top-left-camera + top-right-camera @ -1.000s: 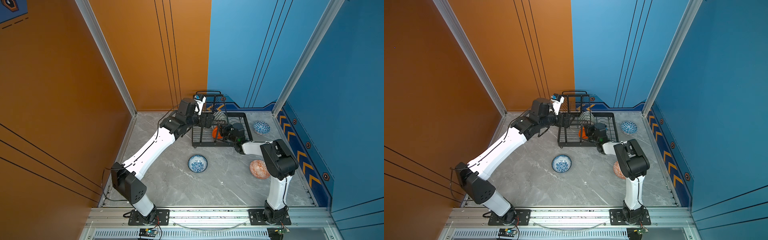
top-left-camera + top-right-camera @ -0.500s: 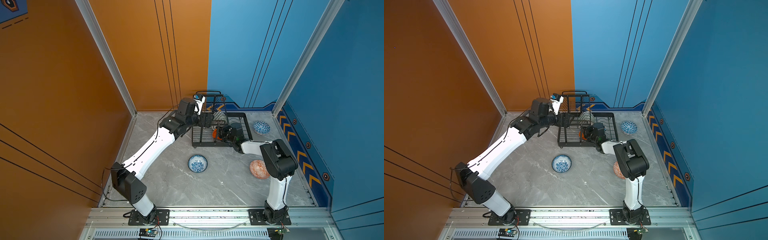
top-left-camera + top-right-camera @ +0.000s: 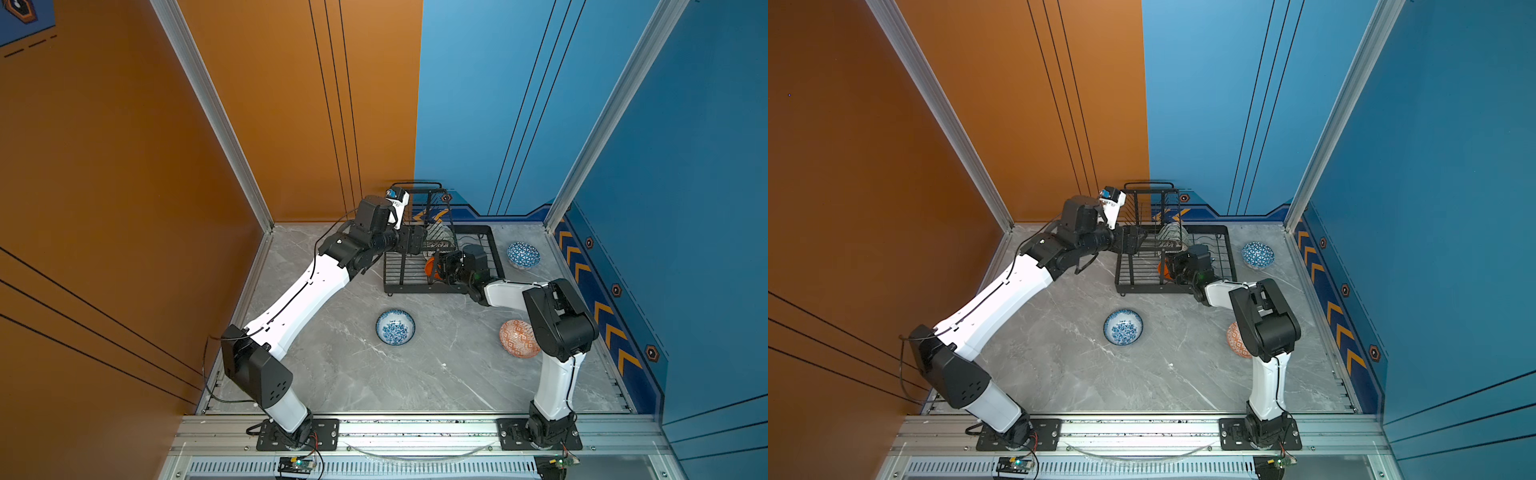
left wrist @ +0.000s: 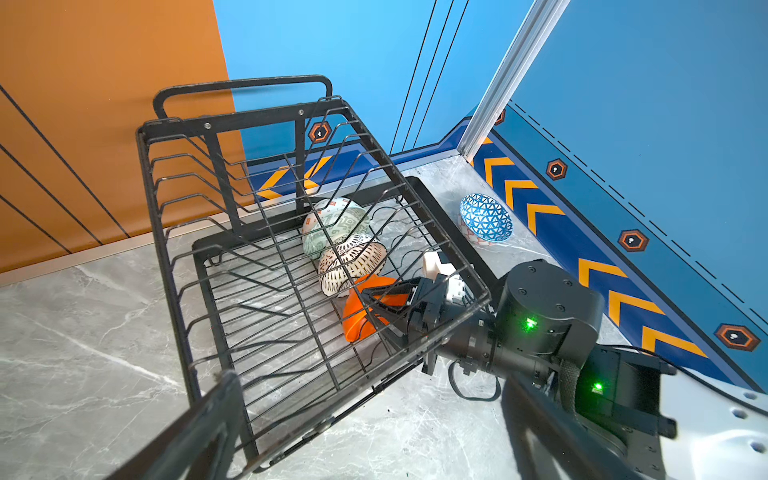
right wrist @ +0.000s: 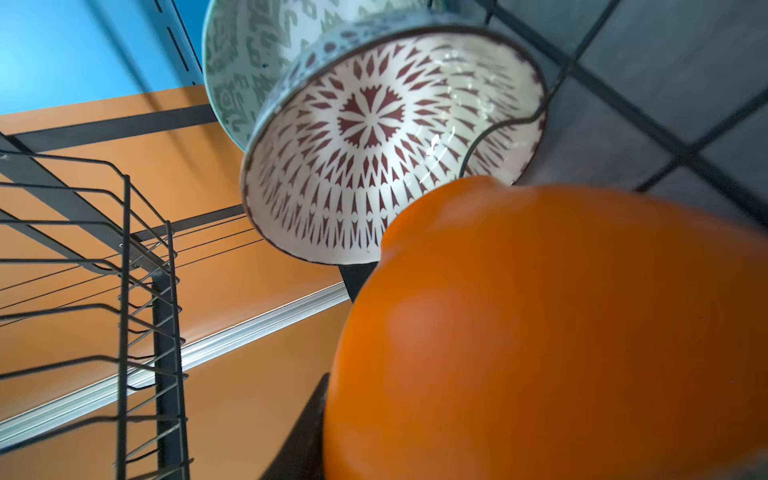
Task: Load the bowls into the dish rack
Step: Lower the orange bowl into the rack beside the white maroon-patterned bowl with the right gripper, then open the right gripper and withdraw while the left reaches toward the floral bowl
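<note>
Loosening over the last second, our right gripper [image 4: 368, 305] straddles the rim of the orange bowl [image 4: 353, 328], set on edge in the dish rack [image 4: 249, 118] beside the lattice bowl [image 4: 353, 264] so the wires prop it. Whether we still pinch it, we cannot tell. Our left gripper [image 3: 417, 244] hangs wide open, apparently empty.

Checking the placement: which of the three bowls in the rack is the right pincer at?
The plain orange bowl, frontmost in the row: the right pincer straddles its rim. The dark-lattice bowl and pale-green bowl stand behind it.
</note>
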You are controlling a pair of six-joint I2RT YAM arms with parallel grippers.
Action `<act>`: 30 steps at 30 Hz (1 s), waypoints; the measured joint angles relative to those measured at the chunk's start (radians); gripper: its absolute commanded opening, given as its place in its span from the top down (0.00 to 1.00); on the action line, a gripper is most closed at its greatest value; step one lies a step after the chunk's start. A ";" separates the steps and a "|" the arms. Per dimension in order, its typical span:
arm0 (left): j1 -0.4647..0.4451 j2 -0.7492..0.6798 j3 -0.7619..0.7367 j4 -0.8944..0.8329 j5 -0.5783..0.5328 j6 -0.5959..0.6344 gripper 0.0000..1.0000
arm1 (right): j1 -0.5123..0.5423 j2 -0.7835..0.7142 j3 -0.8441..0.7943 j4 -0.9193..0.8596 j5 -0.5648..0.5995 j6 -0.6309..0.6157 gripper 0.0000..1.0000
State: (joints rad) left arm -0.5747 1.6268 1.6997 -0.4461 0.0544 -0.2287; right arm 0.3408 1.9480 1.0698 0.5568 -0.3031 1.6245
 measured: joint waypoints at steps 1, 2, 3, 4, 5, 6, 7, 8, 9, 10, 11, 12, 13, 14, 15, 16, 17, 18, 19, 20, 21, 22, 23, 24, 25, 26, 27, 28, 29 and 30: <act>0.000 0.000 0.000 0.000 -0.002 0.000 0.02 | -0.003 -0.001 -0.001 -0.004 -0.007 -0.003 0.59; 0.000 0.000 0.000 0.000 -0.003 0.000 0.02 | -0.007 -0.003 -0.002 -0.009 -0.011 -0.006 0.55; 0.000 0.000 0.000 0.000 -0.005 0.000 0.02 | -0.011 -0.006 -0.002 -0.016 -0.013 -0.012 0.52; 0.000 0.000 -0.001 0.001 -0.007 0.000 0.02 | -0.016 -0.014 -0.005 -0.024 -0.017 -0.019 0.51; 0.000 0.000 -0.001 0.001 -0.010 0.000 0.02 | -0.021 -0.023 -0.008 -0.032 -0.019 -0.027 0.49; 0.000 0.000 -0.002 0.002 -0.012 0.000 0.02 | -0.026 -0.032 -0.011 -0.040 -0.022 -0.031 0.47; 0.000 0.000 -0.004 0.003 -0.014 0.000 0.02 | -0.029 -0.040 -0.014 -0.044 -0.027 -0.036 0.45; 0.000 0.000 -0.005 0.005 -0.018 0.000 0.02 | -0.033 -0.048 -0.017 -0.048 -0.034 -0.042 0.44; 0.000 0.000 -0.006 0.008 -0.022 0.000 0.02 | -0.037 -0.056 -0.022 -0.050 -0.036 -0.047 0.43; 0.000 0.000 -0.008 0.010 -0.026 0.000 0.02 | -0.040 -0.063 -0.025 -0.052 -0.039 -0.050 0.41; 0.000 0.000 -0.011 0.013 -0.031 0.000 0.02 | -0.043 -0.069 -0.027 -0.055 -0.043 -0.055 0.38; 0.000 0.000 -0.013 0.016 -0.040 0.000 0.02 | -0.047 -0.077 -0.030 -0.059 -0.049 -0.058 0.35; 0.000 0.000 -0.014 0.018 -0.048 0.000 0.02 | -0.051 -0.082 -0.032 -0.064 -0.055 -0.063 0.33; 0.000 0.000 -0.017 0.020 -0.059 0.001 0.02 | -0.056 -0.091 -0.035 -0.071 -0.063 -0.068 0.30; 0.000 0.000 -0.019 0.027 -0.072 0.002 0.02 | -0.061 -0.100 -0.040 -0.080 -0.067 -0.076 0.27; 0.000 -0.001 -0.024 0.036 -0.086 0.003 0.02 | -0.066 -0.111 -0.045 -0.090 -0.070 -0.083 0.24; 0.000 -0.004 -0.032 0.042 -0.102 0.005 0.02 | -0.073 -0.126 -0.051 -0.105 -0.073 -0.092 0.21; 0.000 -0.009 -0.043 0.051 -0.120 0.005 0.02 | -0.080 -0.145 -0.058 -0.124 -0.080 -0.102 0.19; 0.000 -0.014 -0.053 0.059 -0.135 0.006 0.02 | -0.087 -0.162 -0.064 -0.140 -0.084 -0.111 0.16; 0.000 -0.024 -0.070 0.071 -0.157 0.008 0.02 | -0.095 -0.183 -0.070 -0.158 -0.089 -0.122 0.13; 0.000 -0.035 -0.086 0.084 -0.175 0.008 0.02 | -0.103 -0.204 -0.073 -0.175 -0.091 -0.137 0.10; 0.000 -0.045 -0.098 0.090 -0.189 0.008 0.02 | -0.110 -0.224 -0.075 -0.194 -0.095 -0.152 0.07; 0.002 -0.058 -0.110 0.093 -0.205 0.008 0.02 | -0.119 -0.248 -0.075 -0.219 -0.098 -0.170 0.03; 0.004 -0.071 -0.121 0.099 -0.220 0.003 0.02 | -0.127 -0.268 -0.076 -0.241 -0.101 -0.188 0.00; 0.007 -0.083 -0.132 0.107 -0.235 -0.003 0.02 | -0.134 -0.286 -0.076 -0.261 -0.105 -0.202 0.00; 0.014 -0.100 -0.150 0.114 -0.247 -0.016 0.02 | -0.142 -0.307 -0.077 -0.283 -0.110 -0.219 0.00; 0.025 -0.116 -0.168 0.121 -0.256 -0.034 0.02 | -0.151 -0.325 -0.077 -0.304 -0.116 -0.237 0.00; 0.039 -0.135 -0.192 0.128 -0.260 -0.059 0.02 | -0.160 -0.336 -0.077 -0.319 -0.120 -0.250 0.00; 0.058 -0.154 -0.217 0.130 -0.261 -0.092 0.02 | -0.173 -0.348 -0.077 -0.336 -0.125 -0.267 0.00; 0.087 -0.177 -0.248 0.132 -0.262 -0.132 0.02 | -0.190 -0.358 -0.077 -0.357 -0.130 -0.283 0.00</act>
State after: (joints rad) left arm -0.4881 1.4498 1.4513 -0.3141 -0.2073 -0.3607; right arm 0.1513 1.5902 0.9932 0.1997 -0.4335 1.3418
